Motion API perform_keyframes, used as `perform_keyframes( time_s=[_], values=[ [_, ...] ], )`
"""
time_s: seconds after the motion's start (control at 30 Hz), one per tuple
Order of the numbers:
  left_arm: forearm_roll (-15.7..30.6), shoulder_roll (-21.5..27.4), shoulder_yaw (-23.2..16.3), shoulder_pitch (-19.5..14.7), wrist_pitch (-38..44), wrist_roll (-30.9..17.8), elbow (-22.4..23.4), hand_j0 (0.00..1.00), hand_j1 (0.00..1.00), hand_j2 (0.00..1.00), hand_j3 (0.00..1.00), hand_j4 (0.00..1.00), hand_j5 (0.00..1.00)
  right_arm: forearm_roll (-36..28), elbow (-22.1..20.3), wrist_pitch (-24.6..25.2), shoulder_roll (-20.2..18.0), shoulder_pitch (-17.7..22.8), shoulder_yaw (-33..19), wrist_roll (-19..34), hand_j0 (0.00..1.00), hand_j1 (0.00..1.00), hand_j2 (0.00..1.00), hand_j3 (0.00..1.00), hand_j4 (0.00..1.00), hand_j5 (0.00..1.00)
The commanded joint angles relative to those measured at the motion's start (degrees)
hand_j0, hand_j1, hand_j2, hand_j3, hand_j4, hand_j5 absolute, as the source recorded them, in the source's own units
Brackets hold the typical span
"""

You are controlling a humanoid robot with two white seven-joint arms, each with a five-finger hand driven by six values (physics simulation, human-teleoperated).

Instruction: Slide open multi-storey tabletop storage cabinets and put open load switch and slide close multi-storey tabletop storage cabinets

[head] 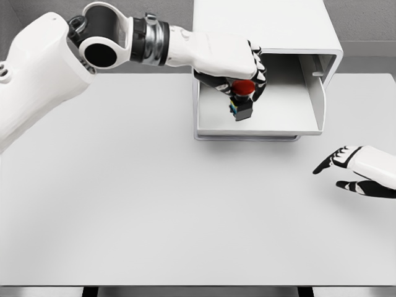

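A white storage cabinet (pixel 266 28) stands at the back of the table, its drawer (pixel 260 127) slid out toward me. My left hand (pixel 238 77) reaches over the open drawer from the left and is shut on the load switch (pixel 242 99), a small dark block with a red round button on top. The switch hangs above the drawer's floor, near its left half. My right hand (pixel 356 173) rests low over the table at the right edge, fingers spread, holding nothing.
The white table (pixel 154 204) stretches in front of the cabinet. The drawer's front panel (pixel 247 134) juts toward me, and its right wall (pixel 314 93) stands tall beside the cabinet opening.
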Motion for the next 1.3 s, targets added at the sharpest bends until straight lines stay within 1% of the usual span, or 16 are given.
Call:
perform_keyframes(
  time_s=[0.0, 0.1, 0.23, 0.3, 0.43, 0.53, 0.77, 0.83, 0.97, 1.03, 1.1, 1.13, 1.17, 1.2, 1.23, 1.27],
  values=[
    [-0.36, -0.64, 0.1, 0.0, 0.02, -1.23, 0.3, 0.5, 0.5, 0.5, 0.5, 0.5, 0.5, -0.41, -0.02, 0.17, -0.06, 0.0, 0.51, -0.02, 0.67, 0.67, 0.67, 0.67, 0.67, 0.67],
    [-1.59, -0.9, 0.19, 0.09, 0.02, -1.23, 0.92, 0.5, 0.5, 0.5, 0.5, 0.5, 0.5, -0.41, -0.02, 0.17, -0.06, 0.0, 0.51, -0.02, 0.69, 0.69, 0.69, 0.69, 0.69, 0.69],
    [-1.42, -0.82, 0.28, 0.09, 0.02, -1.23, 0.92, 0.51, 0.51, 0.51, 0.51, 0.51, 0.51, -0.41, -0.02, 0.17, -0.15, 0.09, 0.51, -0.02, 0.71, 0.71, 0.71, 0.71, 0.71, 0.71],
    [-1.16, -0.82, 0.28, 0.09, 0.02, -1.23, 1.0, 0.58, 0.58, 0.58, 0.58, 0.58, 0.58, -0.41, -0.02, 0.17, -0.15, 0.09, 0.6, -0.02, 0.71, 0.71, 0.71, 0.71, 0.71, 0.71],
    [-0.98, -0.9, 0.37, 0.18, 0.02, -1.23, 1.0, 0.8, 0.8, 0.8, 0.8, 0.8, 0.8, -0.41, -0.02, 0.17, -0.15, 0.09, 0.51, -0.02, 0.71, 0.71, 0.71, 0.71, 0.71, 0.71],
    [-0.89, -0.9, 0.45, 0.09, 0.02, -1.23, 1.0, 0.89, 0.89, 0.89, 0.89, 0.89, 0.89, -0.41, -0.02, 0.17, -0.15, 0.09, 0.51, -0.02, 0.71, 0.71, 0.71, 0.71, 0.71, 0.71],
    [-0.8, -0.9, 0.45, 0.18, 0.02, -1.23, 1.44, 0.95, 0.95, 0.95, 0.95, 0.95, 0.95, -0.41, -0.02, 0.17, -0.15, 0.18, 0.51, -0.02, 0.72, 0.72, 0.72, 0.72, 0.72, 0.72],
    [0.25, -0.73, 0.45, 0.09, 0.02, -1.23, 0.74, 0.97, 0.97, 0.97, 0.97, 0.97, 0.97, -0.41, -0.02, 0.17, -0.15, 0.0, 0.51, -0.02, 0.72, 0.72, 0.72, 0.72, 0.72, 0.72],
    [3.24, 0.33, 0.54, -0.26, 0.02, -1.23, -3.48, 1.0, 1.0, 1.0, 1.0, 1.0, 1.0, -0.59, -0.02, 0.17, -0.15, -2.02, 0.6, -0.02, 0.72, 0.72, 0.72, 0.72, 0.72, 0.72],
    [5.08, 2.61, 0.54, -0.26, 0.02, -1.23, -6.46, 1.0, 1.0, 1.0, 1.0, 1.0, 1.0, -0.76, -0.02, 0.17, -0.15, -2.55, 0.86, -0.02, 0.72, 0.72, 0.72, 0.72, 0.72, 0.72],
    [7.89, 5.95, 0.63, -0.61, 0.02, -1.23, -9.72, 1.0, 1.0, 1.0, 1.0, 1.0, 1.0, -0.76, -0.02, 0.17, -0.15, -5.01, 3.76, -0.02, 0.72, 0.72, 0.72, 0.72, 0.72, 0.72],
    [9.13, 8.76, 1.77, -0.44, 0.02, -1.23, -11.56, 1.0, 1.0, 1.0, 1.0, 1.0, 1.0, -0.76, -0.02, 0.17, -0.15, -5.62, 4.73, -0.02, 0.72, 0.72, 0.72, 0.72, 0.72, 0.72],
    [11.49, 12.71, 2.56, -0.44, 0.02, -1.23, -12.62, 1.0, 1.0, 1.0, 1.0, 1.0, 1.0, -0.76, -0.02, 0.17, -0.24, -5.98, 4.82, -0.02, 0.72, 0.72, 0.72, 0.72, 0.72, 0.72],
    [14.05, 17.37, 3.53, -0.09, 0.02, -1.23, -12.62, 1.0, 1.0, 1.0, 1.0, 1.0, 1.0, -0.76, -0.02, 0.17, -0.24, -6.85, 5.96, -0.02, 0.72, 0.72, 0.72, 0.72, 0.72, 0.72],
    [16.59, 22.64, 4.14, 0.35, 0.02, -1.23, -11.66, 1.0, 1.0, 1.0, 1.0, 1.0, 1.0, -0.76, -0.02, 0.17, -0.68, -8.0, 7.63, -0.02, 0.72, 0.72, 0.72, 0.72, 0.72, 0.72],
    [18.88, 26.86, 4.32, 1.93, 0.02, -1.23, -10.07, 1.0, 1.0, 1.0, 1.0, 1.0, 1.0, -0.76, -0.02, 0.17, -0.94, -8.44, 8.77, -0.02, 0.72, 0.72, 0.72, 0.72, 0.72, 0.72]
  ],
)
